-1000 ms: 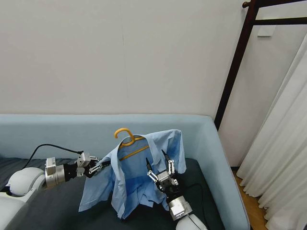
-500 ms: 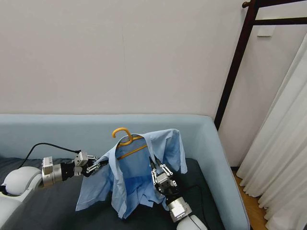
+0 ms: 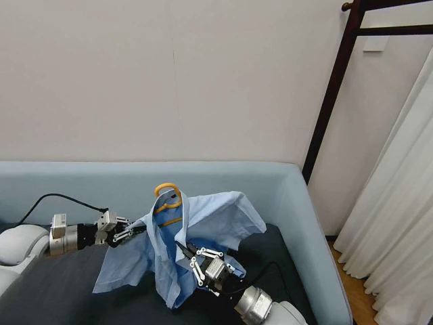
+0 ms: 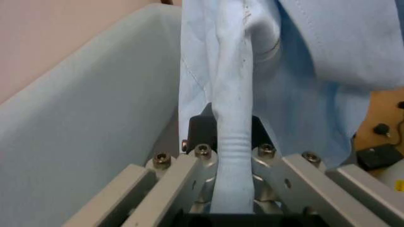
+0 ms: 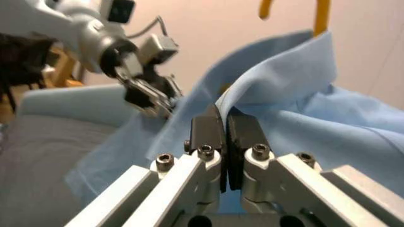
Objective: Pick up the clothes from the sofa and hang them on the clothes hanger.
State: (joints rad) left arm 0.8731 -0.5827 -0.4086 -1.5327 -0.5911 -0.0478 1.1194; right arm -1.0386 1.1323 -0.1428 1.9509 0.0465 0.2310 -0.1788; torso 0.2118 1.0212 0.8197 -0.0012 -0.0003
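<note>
A light blue shirt [image 3: 196, 227] hangs on a yellow hanger [image 3: 166, 194], held up over the sofa's dark seat. My left gripper [image 3: 127, 231] reaches in from the left and is shut on a fold of the shirt [image 4: 231, 118] at its shoulder side. In front of the shirt, my right gripper [image 3: 191, 258] is shut on the shirt's front edge [image 5: 252, 90]. In the right wrist view the left gripper [image 5: 149, 97] shows beyond the cloth, and the yellow hanger [image 5: 322, 16] rises above the collar.
The light blue sofa [image 3: 284, 196] has a dark grey seat cushion [image 3: 61, 291]. A dark wooden clothes rack [image 3: 336, 88] stands at the back right, beside white curtains [image 3: 399, 223]. A black cable [image 3: 57, 200] loops off the left arm.
The shirt and hanger have shifted left and tilted. My right gripper moved left in front of the shirt and shut on its edge. The left arm drew back to the left.
</note>
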